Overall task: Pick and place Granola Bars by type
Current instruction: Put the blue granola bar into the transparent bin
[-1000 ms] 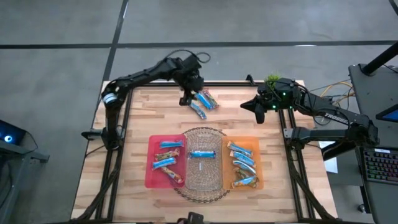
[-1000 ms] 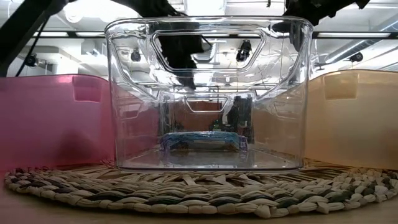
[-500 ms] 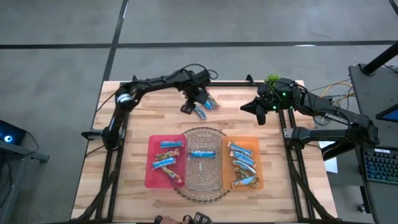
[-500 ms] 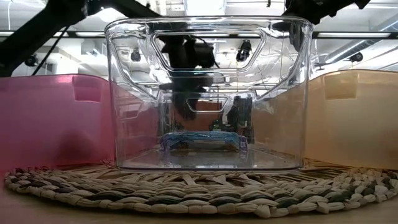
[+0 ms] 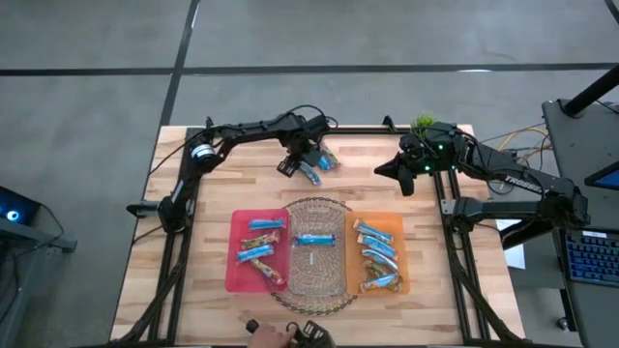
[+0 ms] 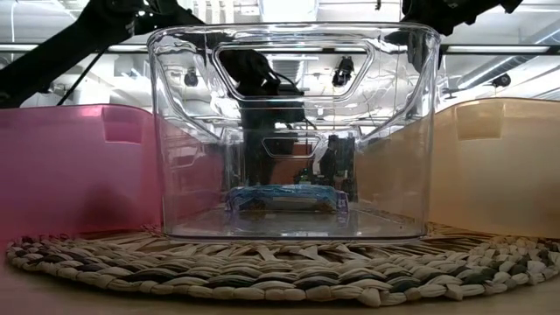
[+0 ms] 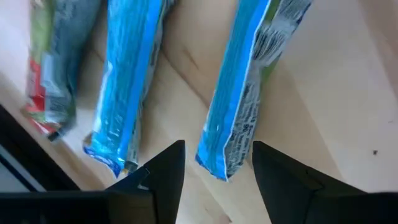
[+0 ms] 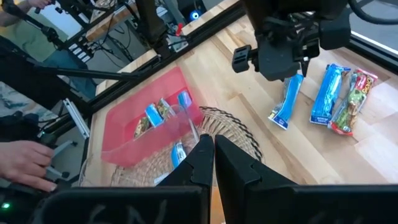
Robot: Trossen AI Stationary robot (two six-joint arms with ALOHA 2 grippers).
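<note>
Granola Bars (image 5: 316,164) loose; left gripper (image 5: 299,165) astride one, plant (image 5: 424,124) near.

A grey floor (image 5: 87,97) crossed by dark seams surrounds the wooden table (image 5: 193,280), a desk with a keyboard (image 5: 592,256) stands at one side, and beyond the table the level view shows a bright room with ceiling lights (image 6: 289,9).
</note>
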